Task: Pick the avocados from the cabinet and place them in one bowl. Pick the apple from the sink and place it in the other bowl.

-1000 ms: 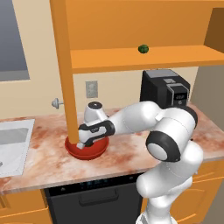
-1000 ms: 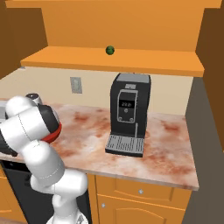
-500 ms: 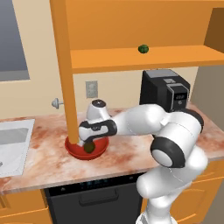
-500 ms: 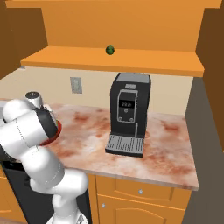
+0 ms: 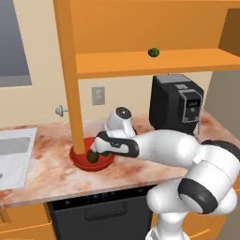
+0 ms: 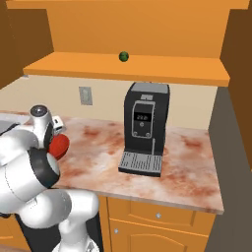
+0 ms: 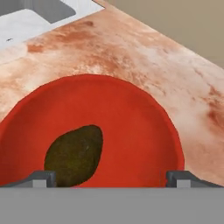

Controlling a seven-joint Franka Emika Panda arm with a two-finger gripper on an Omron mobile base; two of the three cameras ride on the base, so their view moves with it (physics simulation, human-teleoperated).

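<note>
- Since the earlier frames, the arm's elbow has swung out to the robot's right while the hand stays low over the bowl, and the claw's jaws have spread wider.
- At this moment the two-finger claw (image 7: 111,177) is released, its two dark tips standing far apart with nothing between them.
- Just under the claw, a small olive-brown avocado (image 7: 75,155) lies loose inside the wide shallow glossy red bowl (image 7: 135,127), nearer one fingertip than the other.
- From the left base camera, the claw (image 5: 95,151) hangs over the bowl (image 5: 105,161) with the avocado (image 5: 92,157) resting in it.
- That bowl sits on the mottled reddish-brown stone counter (image 5: 47,171), clear of the tall narrow orange cabinet panel (image 5: 70,79).
- A light grey sink (image 5: 14,154) is set into the counter to the robot's left of the bowl.
- On the long orange shelf (image 5: 154,63) above, a second, darker green avocado (image 5: 153,52) sits alone.
- Below that shelf, a black coffee machine (image 5: 176,103) stands on the counter, well apart from the bowl.
</note>
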